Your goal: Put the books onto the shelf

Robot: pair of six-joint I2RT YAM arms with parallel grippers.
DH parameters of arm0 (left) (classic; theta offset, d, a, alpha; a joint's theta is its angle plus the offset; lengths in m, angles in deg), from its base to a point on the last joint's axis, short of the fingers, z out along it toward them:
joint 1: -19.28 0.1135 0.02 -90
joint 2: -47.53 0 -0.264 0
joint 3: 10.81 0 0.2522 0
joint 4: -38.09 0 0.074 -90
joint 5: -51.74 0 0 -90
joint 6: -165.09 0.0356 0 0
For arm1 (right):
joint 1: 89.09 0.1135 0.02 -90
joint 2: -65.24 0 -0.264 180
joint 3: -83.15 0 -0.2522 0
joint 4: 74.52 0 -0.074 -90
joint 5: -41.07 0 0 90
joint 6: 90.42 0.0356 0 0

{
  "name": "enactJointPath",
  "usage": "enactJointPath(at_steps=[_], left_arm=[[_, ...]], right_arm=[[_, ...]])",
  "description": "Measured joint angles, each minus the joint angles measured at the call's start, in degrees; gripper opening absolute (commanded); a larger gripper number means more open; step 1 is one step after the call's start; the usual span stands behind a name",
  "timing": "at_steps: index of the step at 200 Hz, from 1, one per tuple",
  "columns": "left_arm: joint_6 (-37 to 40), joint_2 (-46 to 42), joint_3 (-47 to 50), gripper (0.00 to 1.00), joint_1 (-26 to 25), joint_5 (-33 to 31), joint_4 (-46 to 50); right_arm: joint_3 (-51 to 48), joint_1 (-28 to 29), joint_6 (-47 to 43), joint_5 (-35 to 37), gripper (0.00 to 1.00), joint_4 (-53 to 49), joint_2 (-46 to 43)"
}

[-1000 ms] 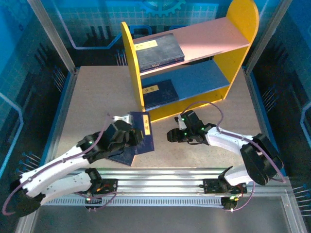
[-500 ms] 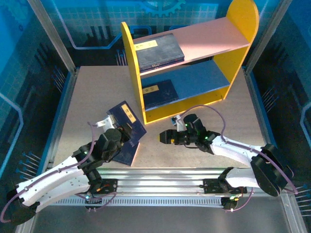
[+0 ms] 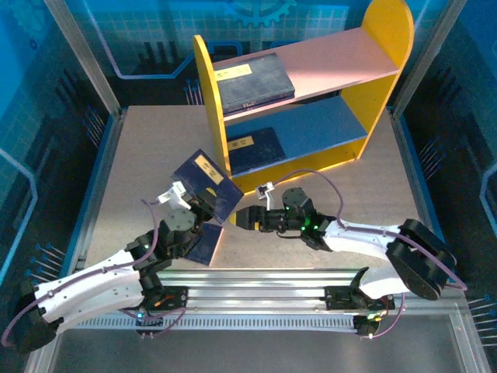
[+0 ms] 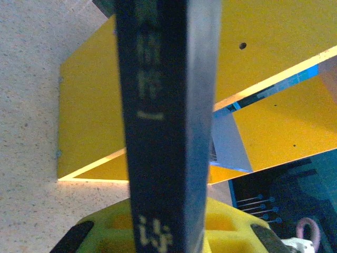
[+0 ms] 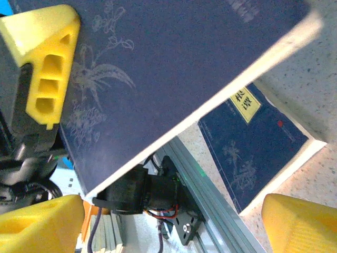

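The carried book (image 3: pixel 206 180) hangs tilted above the counter (image 3: pixel 147 148), just in front of the shelf's left yellow side panel, with its labelled cover facing up. My left tool (image 3: pixel 202 210) is clamped on its lower edge. In the left wrist view the book's edge runs straight up between the yellow fingers (image 4: pixel 226 226). A second book (image 3: pixel 199 244) lies flat on the counter beneath that arm. Two more lie on the shelf (image 3: pixel 388 54), both at its left end: the top book (image 3: pixel 252 80) on the pink board and the bottom book (image 3: pixel 252 149) on the blue board. My right tool (image 3: pixel 242 220) points at the carried book's right side, its fingers (image 5: pixel 300 221) spread wide apart, gripping nothing.
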Motion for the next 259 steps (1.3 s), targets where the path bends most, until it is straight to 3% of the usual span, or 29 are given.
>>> enactJointPath(at_steps=[37,59,82,100,139,195,230,259], left_arm=[[0.96,1.66,0.7,0.0,-0.68,0.33,-3.65],[0.81,1.77,1.44,0.0,-1.03,0.42,-5.35],[0.81,2.19,1.79,0.0,-1.27,0.59,-6.54],[0.81,2.86,1.79,0.0,-1.33,0.35,-6.67],[0.87,3.69,2.01,0.0,-1.29,-1.46,-6.62],[0.72,3.78,2.12,0.46,-1.55,-0.81,-6.21],[-0.15,3.37,1.66,0.59,-1.79,0.39,-1.92],[0.98,2.08,-2.25,0.71,-1.79,1.64,7.41]], right_arm=[[0.72,0.2,3.91,-0.24,0.86,7.08,4.79],[1.51,0.22,5.44,-0.22,0.8,9.94,6.1],[2.16,0.22,6.49,-0.42,0.67,11.91,7.06],[2.82,0.22,7.3,-0.94,0.47,12.81,7.76],[3.89,0.15,8.68,-1.99,0.32,14.53,9.16],[3.91,-0.04,7.08,-3.52,0.22,16.02,9.7],[4.11,-2.73,1.99,-7.96,0.19,12.76,8.66],[8.07,-4.59,-7.63,-11.93,0.18,-1.03,5.88]])
